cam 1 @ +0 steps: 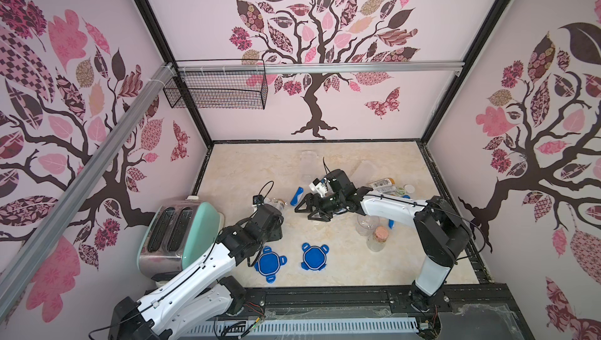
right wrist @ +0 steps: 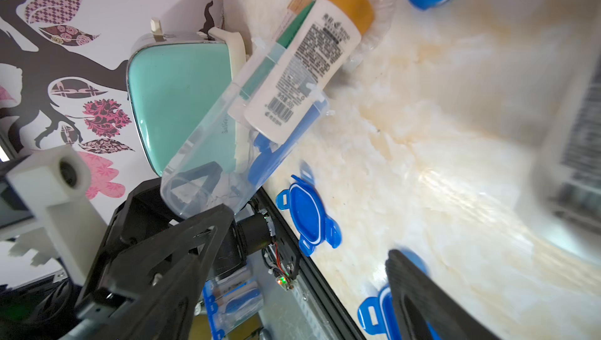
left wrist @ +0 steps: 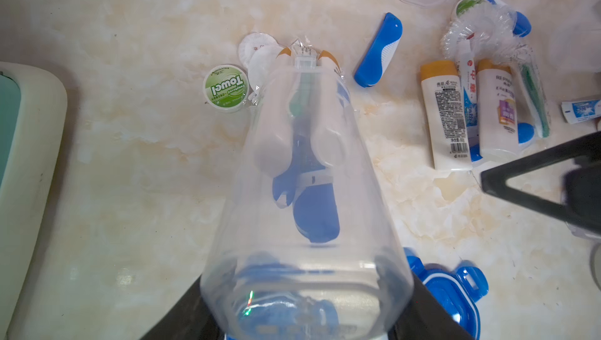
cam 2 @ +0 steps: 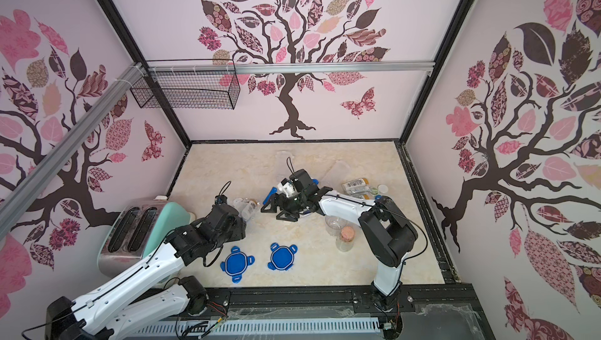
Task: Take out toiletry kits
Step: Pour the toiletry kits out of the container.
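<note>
Landmark: mint-green toaster with a chrome top (cam 1: 177,234), at one edge of the cream marble-patterned tabletop (cam 1: 341,276)
Left gripper (left wrist: 305,320): clamped on the base of a clear plastic jar (left wrist: 370,224) just beside the toaster; the jar is tilted, its mouth pointing away from the wrist
First toiletry kit (right wrist: 302,71): a bundle of white bottles with tan caps and a blue-and-white toothbrush, partly out of the jar's mouth, caps foremost
Right gripper (cam 1: 304,213): jaws spread wide with nothing between them, low over the tabletop, farther from the toaster than the jar
Second toiletry kit (left wrist: 471,110): a clear-wrapped bundle of bottles, toothpaste and toothbrush, lying flat on the tabletop well apart from the toaster
Loose folding toothbrush (left wrist: 379,50): blue and white, on the tabletop between the jar's mouth and the second kit
Round green-labelled towel tub (left wrist: 226,88): just beside the jar's mouth, on its toaster side
2 blue clip lids (cam 1: 269,262) (cam 1: 314,257): flat on the tabletop near the toaster, apart from each other
Cork-stoppered glass bottle (cam 1: 377,239): upright, well apart from the toaster, just beside an empty clear jar (cam 1: 367,224)
</note>
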`<control>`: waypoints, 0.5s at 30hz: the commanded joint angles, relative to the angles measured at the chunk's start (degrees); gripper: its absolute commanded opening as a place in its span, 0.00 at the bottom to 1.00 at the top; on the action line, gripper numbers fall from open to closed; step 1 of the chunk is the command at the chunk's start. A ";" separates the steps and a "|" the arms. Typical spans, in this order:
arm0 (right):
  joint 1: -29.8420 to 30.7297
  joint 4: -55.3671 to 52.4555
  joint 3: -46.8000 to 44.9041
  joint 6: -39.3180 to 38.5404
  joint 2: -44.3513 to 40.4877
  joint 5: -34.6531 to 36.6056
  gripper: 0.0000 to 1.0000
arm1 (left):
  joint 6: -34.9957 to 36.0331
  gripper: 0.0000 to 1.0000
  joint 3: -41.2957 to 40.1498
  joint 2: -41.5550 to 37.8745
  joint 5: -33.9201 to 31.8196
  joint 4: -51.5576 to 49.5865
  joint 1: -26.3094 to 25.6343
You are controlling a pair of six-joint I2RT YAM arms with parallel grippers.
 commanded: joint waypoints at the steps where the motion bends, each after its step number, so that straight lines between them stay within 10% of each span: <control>1: -0.86 -5.74 0.73 -6.46 -2.38 3.94 0.91 | 0.87 0.34 2.21 0.57 -1.43 2.56 0.46; 15: -2.69 -5.63 -1.49 -7.98 -4.82 4.72 0.92 | 0.53 0.35 3.76 -1.49 1.95 -3.06 0.46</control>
